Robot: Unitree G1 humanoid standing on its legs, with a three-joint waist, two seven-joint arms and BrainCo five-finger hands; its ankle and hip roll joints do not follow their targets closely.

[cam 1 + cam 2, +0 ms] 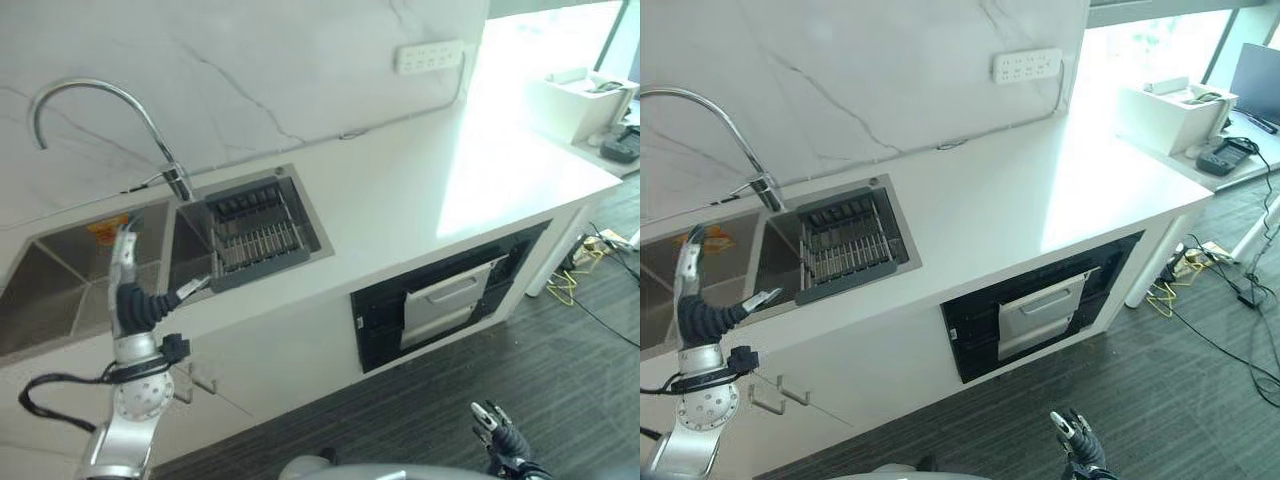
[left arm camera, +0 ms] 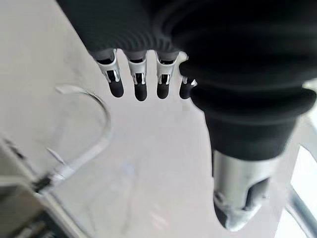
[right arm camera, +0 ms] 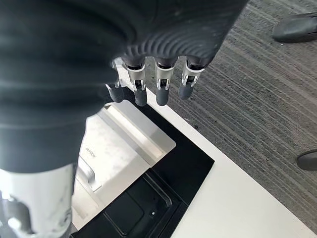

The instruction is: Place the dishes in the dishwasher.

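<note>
Left hand [image 1: 128, 290], fingers straight and empty, is raised over the sink [image 1: 60, 275]; right hand [image 1: 497, 430] hangs relaxed above the floor. Dish rack [image 1: 255, 235] sits in the basin; no dishes discernible. Dishwasher [image 1: 445, 300], under the desk [image 1: 420, 190], stands ajar. Dishes are probably stiff, slippery, breakable; grip by the rim.

Marble wall [image 1: 250, 70], white counter [image 1: 420, 190], dark striped floor [image 1: 560, 380].

The white worktop [image 1: 420, 190] holds a steel sink [image 1: 60, 270] at its left end, with a dark dish rack [image 1: 255, 235] set into the basin beside it. A white box [image 1: 580, 100] sits at the far right corner.
</note>
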